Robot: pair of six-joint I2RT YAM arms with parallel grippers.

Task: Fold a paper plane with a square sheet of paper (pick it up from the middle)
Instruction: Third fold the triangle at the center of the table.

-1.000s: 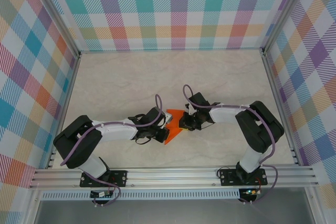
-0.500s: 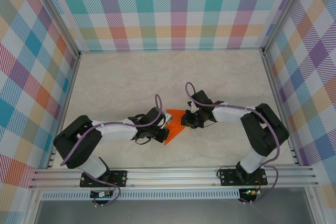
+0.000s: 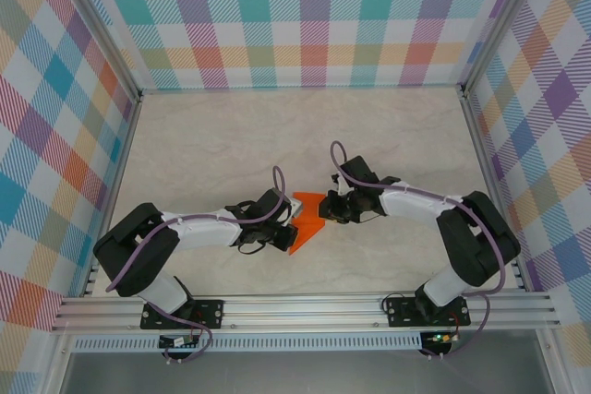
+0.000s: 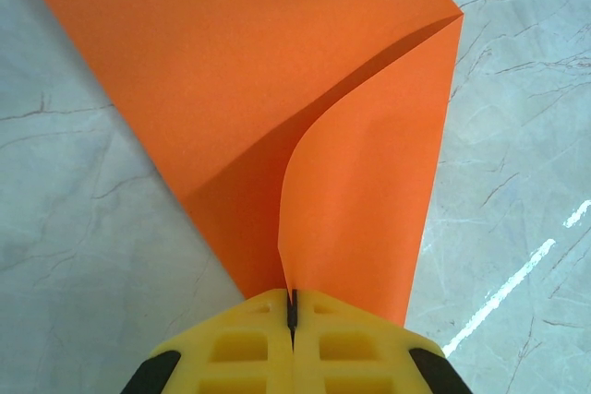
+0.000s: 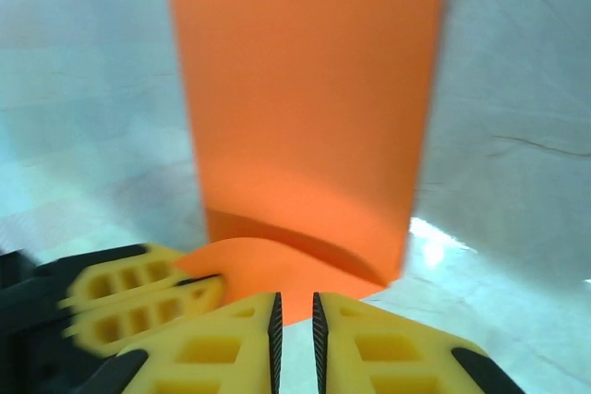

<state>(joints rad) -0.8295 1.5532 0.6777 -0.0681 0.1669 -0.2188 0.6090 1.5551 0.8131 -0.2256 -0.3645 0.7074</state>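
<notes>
The square sheet of paper [image 3: 308,212] lies partly folded in the middle of the table, bright orange, with one flap curling up off its flat lower layer [image 4: 231,53]. My left gripper [image 4: 292,309] is shut on the near edge of that raised flap [image 4: 369,191], and from above it [image 3: 290,226] sits at the sheet's left side. My right gripper [image 5: 294,318] stands just off the sheet's opposite edge, its jaws a narrow slit apart with nothing between them. In the right wrist view the paper [image 5: 305,108] stretches ahead, and the left fingers [image 5: 138,294] pinch the flap's corner.
The pale marble table [image 3: 231,145] is boxed in by plaid walls [image 3: 305,16] at the back and both sides. An aluminium rail [image 3: 305,306] carrying both arm bases runs along the near edge.
The right arm's elbow has swung to the right and its gripper has backed slightly off the paper, jaws parting a little. The left gripper and the sheet have stayed put.
</notes>
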